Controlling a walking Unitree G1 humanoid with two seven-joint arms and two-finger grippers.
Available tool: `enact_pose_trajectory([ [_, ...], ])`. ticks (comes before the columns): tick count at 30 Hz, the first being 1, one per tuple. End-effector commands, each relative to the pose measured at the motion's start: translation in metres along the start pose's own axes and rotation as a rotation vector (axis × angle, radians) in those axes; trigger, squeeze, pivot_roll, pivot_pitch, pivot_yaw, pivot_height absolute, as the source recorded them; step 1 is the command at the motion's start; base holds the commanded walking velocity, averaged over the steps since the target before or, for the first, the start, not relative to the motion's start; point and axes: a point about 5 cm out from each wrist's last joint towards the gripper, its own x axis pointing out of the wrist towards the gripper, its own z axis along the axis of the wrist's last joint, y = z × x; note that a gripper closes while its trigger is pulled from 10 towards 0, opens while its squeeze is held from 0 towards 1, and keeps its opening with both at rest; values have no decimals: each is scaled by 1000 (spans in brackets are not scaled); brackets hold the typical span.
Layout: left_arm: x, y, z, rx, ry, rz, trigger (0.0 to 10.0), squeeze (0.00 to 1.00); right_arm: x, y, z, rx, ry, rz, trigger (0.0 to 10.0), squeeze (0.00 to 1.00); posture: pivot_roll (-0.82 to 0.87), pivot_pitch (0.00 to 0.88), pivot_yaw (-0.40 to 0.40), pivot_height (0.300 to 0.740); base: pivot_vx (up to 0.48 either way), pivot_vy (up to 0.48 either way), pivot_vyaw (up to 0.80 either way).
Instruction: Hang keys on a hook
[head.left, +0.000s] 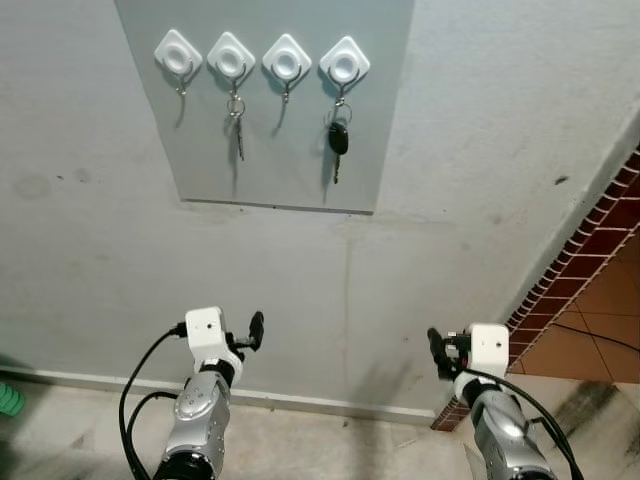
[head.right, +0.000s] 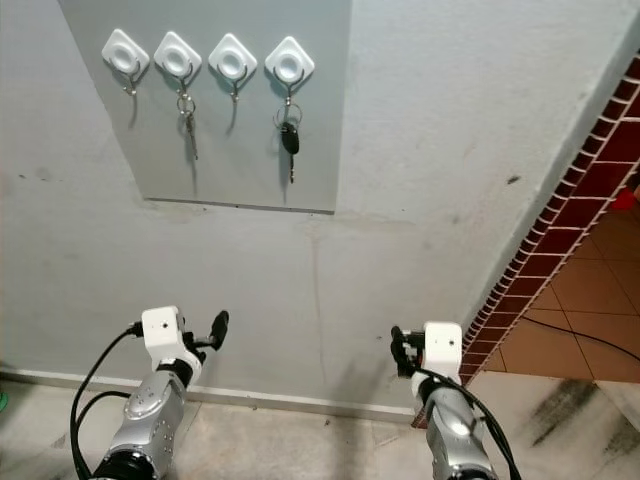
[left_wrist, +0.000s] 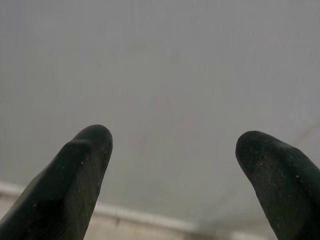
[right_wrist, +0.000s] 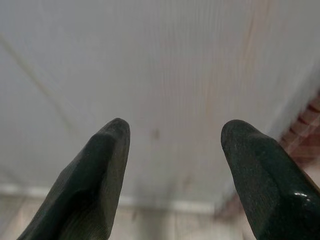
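**On the wall: keys on two hooks**

At 12 o'clock, a grey panel (head.left: 270, 150) carries four white hooks. The black key (head.left: 339, 138) hangs from the fourth hook (head.left: 344, 60); a silver key (head.left: 237, 125) hangs from the second hook (head.left: 231, 56). Low at 7 o'clock the left gripper (left_wrist: 170, 165), at 5 o'clock the right gripper (right_wrist: 172, 160), fingers spread, hold nothing, facing the bare wall (head.left: 480, 150).

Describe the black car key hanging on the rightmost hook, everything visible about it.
The black car key with a plastic-looking fob hangs straight down from a metal ring on the rightmost white diamond-shaped hook, against the grey wall panel. A thin blade points downward below the fob. Nothing else touches it; it casts a faint shadow on the panel.
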Motion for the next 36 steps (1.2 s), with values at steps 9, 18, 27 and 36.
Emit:
enact_pose_trajectory([
  [9, -36, 13, -71, 1, 347, 91, 10000, 0, -37, -17, -67, -1, 368, -96, 10000, 0, -36, 0, 34, 740, 0, 0, 0],
  [18, -49, 13, -87, 8, 413, 83, 10000, 0, -56, -19, -88, -52, 481, -76, 10000, 0, -33, 0, 26, 740, 0, 0, 0],
  [27, -58, 15, -98, 59, 475, 65, 10000, 0, -58, -13, -93, -75, 508, -57, 10000, 0, -39, 0, 21, 740, 0, 0, 622],
  [36, -55, 14, -95, 82, 470, 51, 10000, 0, -58, -7, -95, -108, 521, -14, 10000, 0, -28, 0, 18, 740, 0, 0, 800],
])
